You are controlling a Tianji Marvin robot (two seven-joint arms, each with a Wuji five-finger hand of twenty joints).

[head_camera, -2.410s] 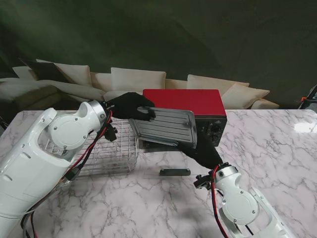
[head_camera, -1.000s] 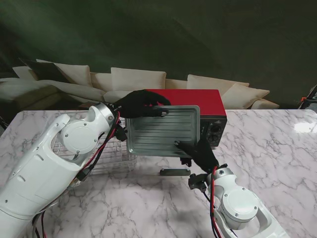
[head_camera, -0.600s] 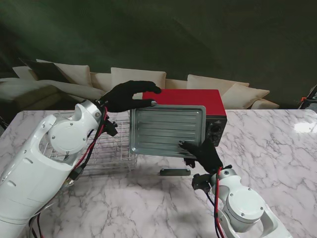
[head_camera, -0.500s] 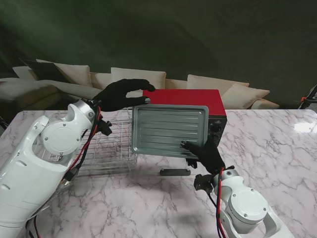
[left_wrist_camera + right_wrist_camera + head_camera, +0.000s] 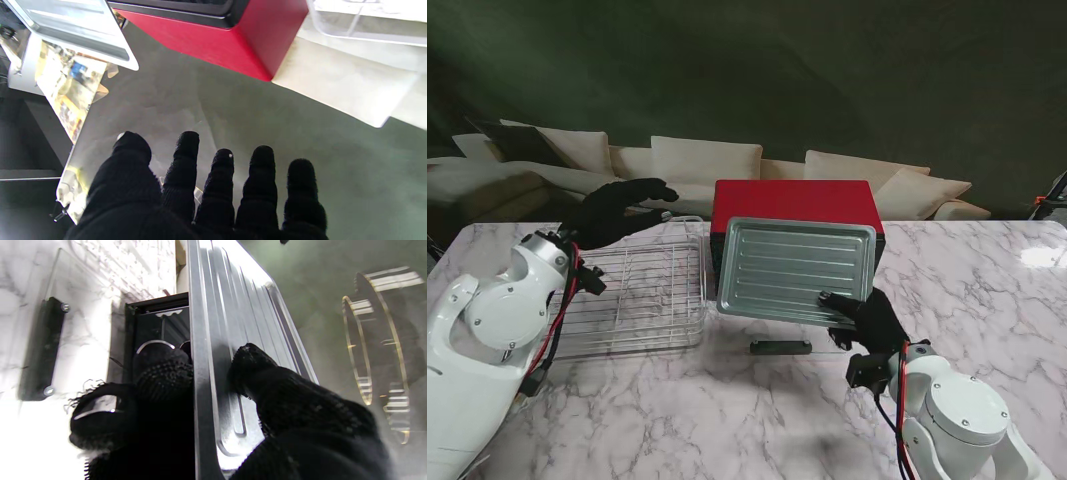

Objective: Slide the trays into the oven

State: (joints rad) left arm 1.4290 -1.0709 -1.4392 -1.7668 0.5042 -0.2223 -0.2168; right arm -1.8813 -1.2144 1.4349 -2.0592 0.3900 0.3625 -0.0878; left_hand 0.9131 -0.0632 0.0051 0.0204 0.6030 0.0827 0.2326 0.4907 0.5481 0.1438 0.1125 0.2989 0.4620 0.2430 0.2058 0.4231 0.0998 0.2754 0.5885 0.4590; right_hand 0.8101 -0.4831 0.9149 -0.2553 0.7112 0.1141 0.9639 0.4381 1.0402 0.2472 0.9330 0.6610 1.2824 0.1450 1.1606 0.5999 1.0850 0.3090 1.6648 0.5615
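While the right robot hand (image 5: pixel 867 318) pinches the baking tray (image 5: pixel 795 268) before the red oven (image 5: pixel 795 200), tilted. Left robot hand (image 5: pixel 617 210) hovers spread wide, holding nothing.

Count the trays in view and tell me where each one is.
2: the solid metal tray, pinched by the right robot hand in front of the red oven, and the wire rack tray on the table left of it. Others may be hidden.

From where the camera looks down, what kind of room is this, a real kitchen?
Probably a staged test space, not a kitchen: a red toaster oven on a marble-patterned table, cushioned sofas behind, a dark green backdrop.
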